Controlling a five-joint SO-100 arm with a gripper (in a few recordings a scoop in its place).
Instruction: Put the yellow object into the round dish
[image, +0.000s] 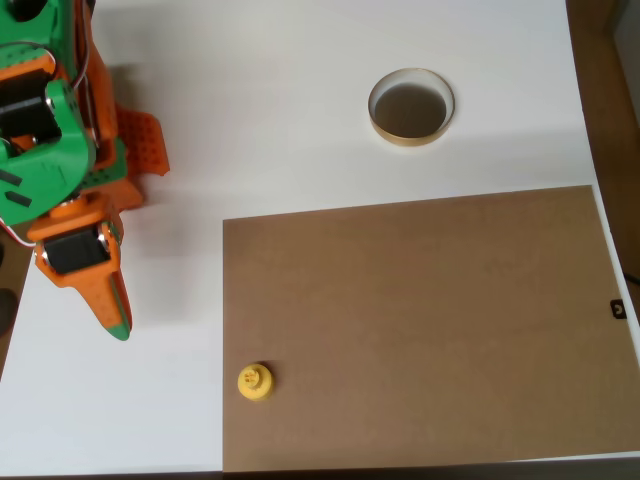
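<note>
So nothing is done yet: your yellow object (255, 381) sits on the brown board's (430, 320) lower left corner, well apart from the empty round dish (411, 107). Your gripper (112, 312) holds nothing, its fingers seemingly together; picking and placing both remain.

Top left in the overhead view, the arm (60, 150) is a patchwork of bright orange and green plastic. Green shells wrap the upper joints, with black motor blocks set into them. An orange plate with rows of small holes juts off to the right. The gripper (112, 315) is a long orange wedge tapering to a green tip, a black block seated at its base. A thin wire runs along the green housing.
</note>
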